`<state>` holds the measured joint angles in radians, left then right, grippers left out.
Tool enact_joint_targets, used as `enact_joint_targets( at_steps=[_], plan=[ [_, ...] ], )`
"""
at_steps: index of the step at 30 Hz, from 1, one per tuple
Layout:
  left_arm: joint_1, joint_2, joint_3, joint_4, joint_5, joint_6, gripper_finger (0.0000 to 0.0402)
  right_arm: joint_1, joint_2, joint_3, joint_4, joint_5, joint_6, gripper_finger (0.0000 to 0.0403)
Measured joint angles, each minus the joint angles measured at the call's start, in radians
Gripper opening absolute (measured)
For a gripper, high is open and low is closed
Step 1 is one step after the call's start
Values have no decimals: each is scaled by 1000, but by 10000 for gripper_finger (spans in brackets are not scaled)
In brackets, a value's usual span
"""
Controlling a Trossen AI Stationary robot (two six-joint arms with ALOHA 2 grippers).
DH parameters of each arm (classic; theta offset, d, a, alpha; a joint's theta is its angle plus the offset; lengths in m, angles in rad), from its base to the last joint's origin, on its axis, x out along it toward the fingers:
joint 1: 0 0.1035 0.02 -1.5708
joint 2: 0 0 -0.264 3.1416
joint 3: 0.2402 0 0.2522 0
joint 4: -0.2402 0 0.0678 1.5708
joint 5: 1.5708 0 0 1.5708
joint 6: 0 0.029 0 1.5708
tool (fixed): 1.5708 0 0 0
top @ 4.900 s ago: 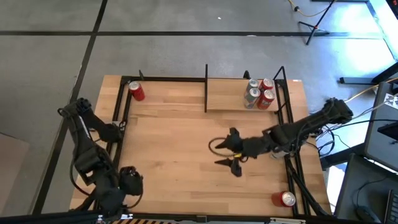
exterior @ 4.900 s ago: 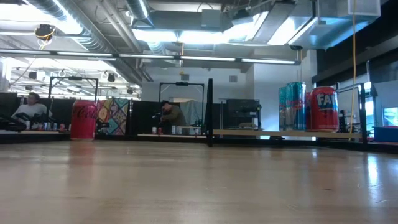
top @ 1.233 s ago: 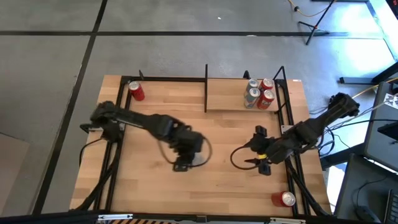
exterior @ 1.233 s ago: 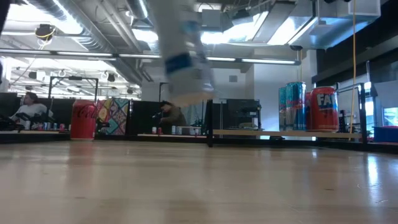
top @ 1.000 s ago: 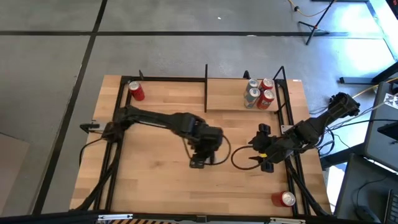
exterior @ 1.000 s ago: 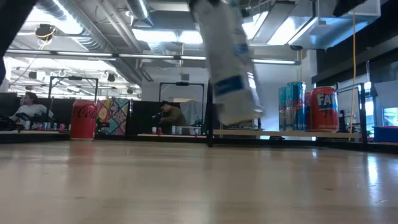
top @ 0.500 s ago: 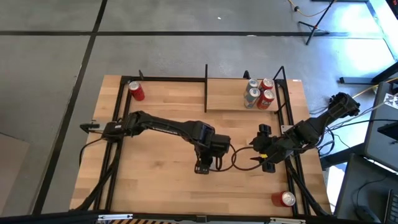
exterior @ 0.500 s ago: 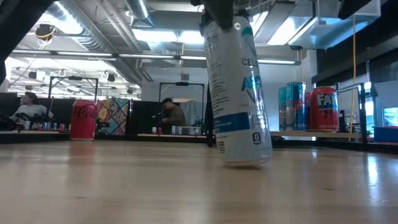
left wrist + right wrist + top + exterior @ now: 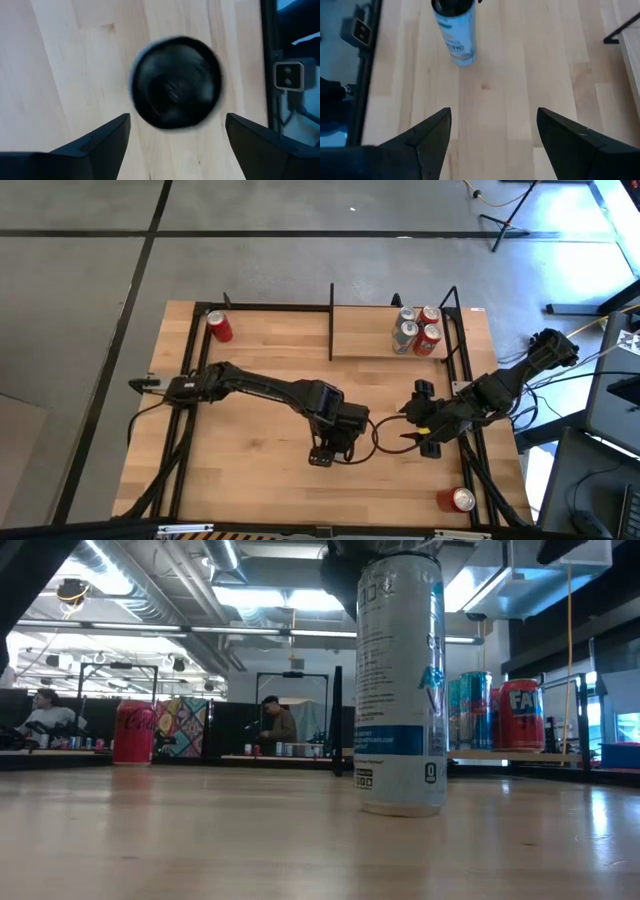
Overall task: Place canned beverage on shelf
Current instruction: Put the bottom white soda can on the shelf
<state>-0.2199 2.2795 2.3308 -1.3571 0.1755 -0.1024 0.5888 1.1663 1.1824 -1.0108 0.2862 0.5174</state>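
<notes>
A tall white-and-blue can (image 9: 400,690) stands upright on its base on the tabletop, right of centre. My left gripper (image 9: 322,454) hangs right above it, pointing down, and hides it in the high view. In the left wrist view the can's dark top (image 9: 175,82) shows past my open left gripper (image 9: 177,117). My right gripper (image 9: 420,425) waits open to the can's right, and its wrist view (image 9: 494,110) shows the can (image 9: 456,35). The shelf (image 9: 365,330) stands at the far edge.
Several cans (image 9: 417,328) stand at the shelf's right end, seen in the low view too (image 9: 495,712). A red can (image 9: 218,326) stands at the far left. Another red can (image 9: 458,500) stands at the near right. Black frame rods (image 9: 331,320) border the shelf.
My left gripper has brought the white-and-blue can down, moving in toward the table's middle. The can was in the air and tilted, then touched the table still leaning, and now stands upright on its base.
</notes>
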Motion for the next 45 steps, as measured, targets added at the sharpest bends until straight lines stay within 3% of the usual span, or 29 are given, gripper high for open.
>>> enact_joint_targets(
  at_steps=[4, 9, 12, 15, 19, 25, 30, 35, 45],
  plan=[
    [-30, -37, 11, -70, -50, -54, 315, 0, 0, 0, 69, 1, 0, 280],
    [-120, -125, -7, -121, -222, -155, 315, 0, 35, 0, 234, 44, -9, 280],
    [-192, -170, -41, -127, -244, -201, 316, 0, 95, 0, 349, 45, -57, 280],
    [-264, -234, -125, -129, -321, -267, 316, 0, 170, 0, 455, 43, -91, 280],
    [-365, -375, -329, -99, -399, -428, 316, -23, 273, 33, 508, 17, -76, 280],
    [-539, -604, -702, 127, -458, -750, 316, -106, 445, 196, 453, -67, -41, 280],
    [-671, -709, -895, 293, -501, -977, 316, -167, 587, 374, 251, -147, 24, 280],
    [-745, -723, -943, 327, -534, -1064, 316, -181, 662, 481, 167, -147, 24, 280],
    [-776, -723, -946, 328, -577, -1067, 316, -177, 684, 487, 90, -101, 34, 280]
  ],
)
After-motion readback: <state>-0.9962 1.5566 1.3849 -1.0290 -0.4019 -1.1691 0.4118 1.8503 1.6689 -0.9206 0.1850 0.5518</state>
